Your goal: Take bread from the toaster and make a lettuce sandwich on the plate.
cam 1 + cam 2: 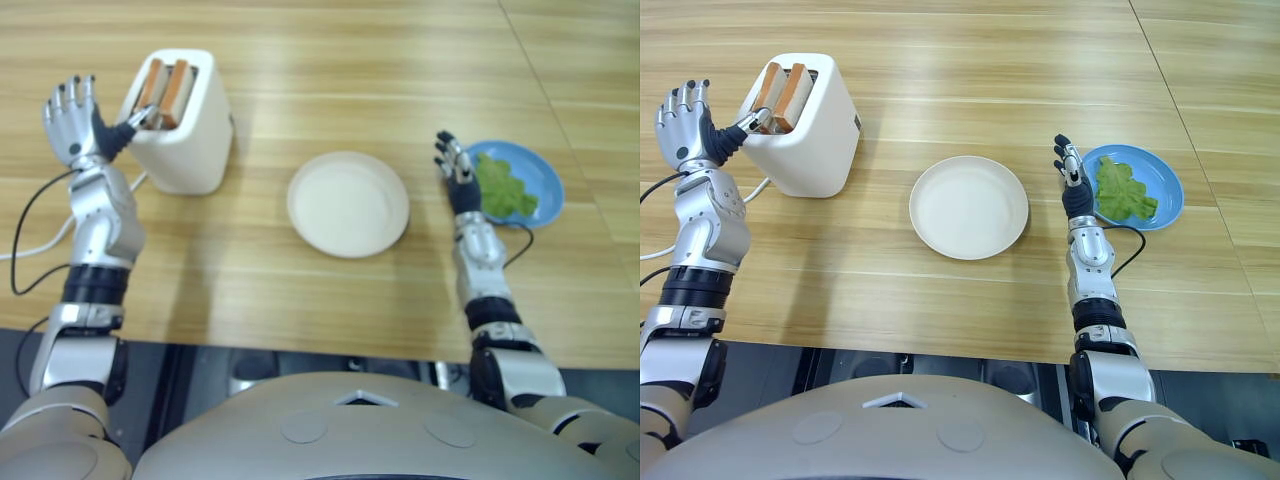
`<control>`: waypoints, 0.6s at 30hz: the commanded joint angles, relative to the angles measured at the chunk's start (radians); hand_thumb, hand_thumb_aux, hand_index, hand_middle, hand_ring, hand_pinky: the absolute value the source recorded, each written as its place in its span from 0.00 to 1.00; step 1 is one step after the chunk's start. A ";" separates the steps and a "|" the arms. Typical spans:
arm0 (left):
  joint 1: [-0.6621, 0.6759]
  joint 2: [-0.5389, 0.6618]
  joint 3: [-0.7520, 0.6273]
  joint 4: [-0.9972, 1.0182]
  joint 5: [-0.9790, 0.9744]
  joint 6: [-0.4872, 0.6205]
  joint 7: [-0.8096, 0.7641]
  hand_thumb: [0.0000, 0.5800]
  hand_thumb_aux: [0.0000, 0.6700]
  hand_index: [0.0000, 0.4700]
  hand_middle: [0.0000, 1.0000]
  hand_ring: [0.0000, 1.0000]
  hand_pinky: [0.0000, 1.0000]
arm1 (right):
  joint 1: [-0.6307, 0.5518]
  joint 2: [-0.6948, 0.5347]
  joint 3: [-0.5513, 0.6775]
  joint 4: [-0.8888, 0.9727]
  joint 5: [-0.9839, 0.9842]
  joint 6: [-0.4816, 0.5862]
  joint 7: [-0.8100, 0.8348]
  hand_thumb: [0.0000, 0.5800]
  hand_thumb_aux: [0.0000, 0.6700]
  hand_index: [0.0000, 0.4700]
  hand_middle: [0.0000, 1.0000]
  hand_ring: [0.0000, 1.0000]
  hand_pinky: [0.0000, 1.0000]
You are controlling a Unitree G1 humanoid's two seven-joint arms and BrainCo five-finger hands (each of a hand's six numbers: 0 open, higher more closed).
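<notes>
light: bright, even, from overhead | glare: pale sheen across the table [400,60] ahead of both hands, widest beyond the toaster [185,120] just right of the left hand [68,120] | shadows: soft and short, one faint beside the left forearm, a thin rim under the plate [347,203] left of the right hand [456,168]
</notes>
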 commanded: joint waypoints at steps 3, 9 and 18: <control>-0.044 -0.007 -0.035 0.135 -0.010 -0.003 0.016 0.00 0.00 0.00 0.00 0.00 0.00 | 0.013 -0.002 0.001 0.005 -0.006 0.016 -0.002 0.00 0.00 0.00 0.00 0.00 0.00; -0.113 -0.026 -0.072 0.285 -0.028 -0.033 0.050 0.00 0.00 0.00 0.00 0.00 0.00 | 0.022 -0.005 0.000 -0.007 -0.006 0.017 -0.004 0.00 0.00 0.00 0.00 0.00 0.00; -0.142 -0.028 -0.088 0.284 -0.036 -0.050 0.113 1.00 1.00 0.98 0.46 0.46 0.46 | 0.036 -0.004 0.000 -0.023 -0.009 0.020 -0.007 0.00 0.00 0.00 0.00 0.00 0.00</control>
